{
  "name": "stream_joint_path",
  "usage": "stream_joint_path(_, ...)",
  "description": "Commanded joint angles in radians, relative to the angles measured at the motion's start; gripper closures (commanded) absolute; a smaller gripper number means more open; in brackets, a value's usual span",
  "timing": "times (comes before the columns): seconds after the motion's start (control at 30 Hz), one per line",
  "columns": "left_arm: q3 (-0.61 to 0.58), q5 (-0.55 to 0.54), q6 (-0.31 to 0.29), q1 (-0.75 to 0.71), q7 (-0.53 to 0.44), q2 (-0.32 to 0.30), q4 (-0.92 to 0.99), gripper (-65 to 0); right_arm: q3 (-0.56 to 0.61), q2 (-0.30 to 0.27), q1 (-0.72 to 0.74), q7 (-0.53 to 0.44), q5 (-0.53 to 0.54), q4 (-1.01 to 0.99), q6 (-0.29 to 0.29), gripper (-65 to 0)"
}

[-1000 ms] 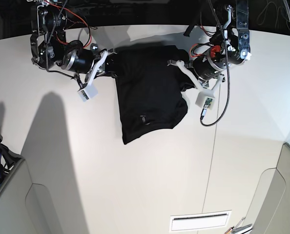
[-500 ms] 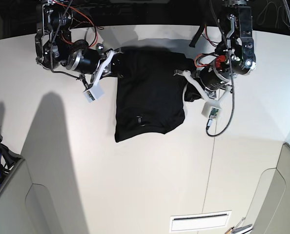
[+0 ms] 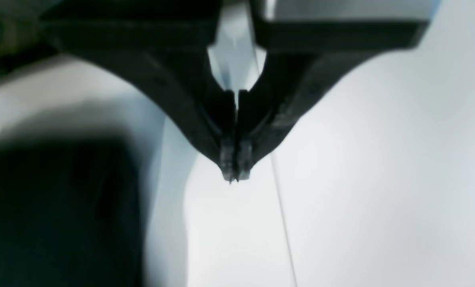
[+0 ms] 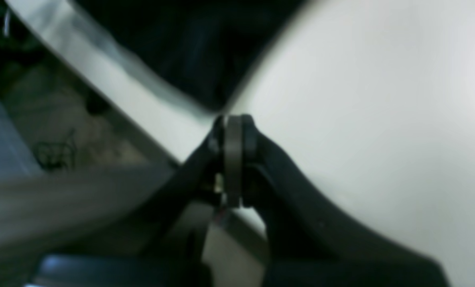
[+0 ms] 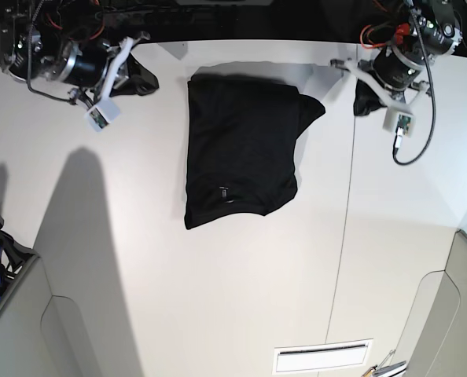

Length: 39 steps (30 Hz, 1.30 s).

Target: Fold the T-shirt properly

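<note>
The T-shirt [image 5: 241, 149] lies folded on the white counter [image 5: 218, 298], near its far edge, a tall dark block with one sleeve corner sticking out toward the left arm; a small pale tag [image 5: 224, 189] shows near its lower edge. Neither arm touches it. The left gripper [image 3: 234, 169] hangs over bare counter, jaws clenched tip to tip and holding nothing; the shirt [image 3: 62, 207] is a blurred dark mass off to one side in the left wrist view, and a thin seam [image 3: 283, 223] in the counter runs past the tips. The right gripper [image 4: 232, 123] is likewise clenched and empty, its tips well above and clear of the shirt. In the base view both arms sit at the far corners, left [image 5: 391, 75], right [image 5: 100, 67], well apart from the cloth.
</note>
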<state>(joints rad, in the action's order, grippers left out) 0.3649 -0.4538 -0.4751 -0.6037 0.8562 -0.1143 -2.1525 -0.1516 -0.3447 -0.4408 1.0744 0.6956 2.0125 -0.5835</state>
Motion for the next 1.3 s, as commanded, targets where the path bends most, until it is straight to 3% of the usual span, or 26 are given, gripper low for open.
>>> stream_joint_path(0.0,0.012,-0.01,0.0,-0.034,-0.003,-0.005,-0.031,0.0,-0.023,-0.035,-0.026,-0.005,0.03,0.032,-0.007,0.0)
stream_joint_path(0.23,0.024,-0.008,0.0,-0.269,0.008,-0.005,-0.038,0.0,-0.045,-0.177,-0.192,0.064,0.179,0.046,-0.008,0.0)
stream_joint_path(0.5,0.024,0.038,0.026,-0.486,-0.034,-0.005,-0.029,0.0,0.01,-0.274,-0.3,0.138,0.187,0.04,-0.007,0.0)
stream_joint_path(0.67,0.024,0.047,0.018,-0.536,-0.053,-0.021,0.037,0.0,0.011,-0.275,-0.359,0.138,0.201,-0.006,-0.004,0.0)
stream_joint_path(0.87,-0.002,-0.076,0.019,-0.535,-0.08,-0.148,0.262,0.0,0.061,-0.268,-0.434,0.137,0.224,-0.13,-0.004,0.0)
stream_joint_path(1.03,-0.043,-0.139,0.019,-0.525,-0.163,-0.221,0.46,0.0,0.167,-0.268,-0.452,0.128,0.146,-0.305,-0.004,0.0)
stream_joint_path(1.13,-0.083,-0.137,0.024,-0.505,-0.237,-0.236,0.557,0.0,0.23,-0.268,-0.452,0.059,0.111,-0.427,-0.004,0.0)
stream_joint_path(1.27,-0.153,-0.129,0.068,-0.448,-0.291,-0.238,0.687,0.0,0.323,-0.267,-0.43,-0.116,0.008,-0.578,-0.004,0.0)
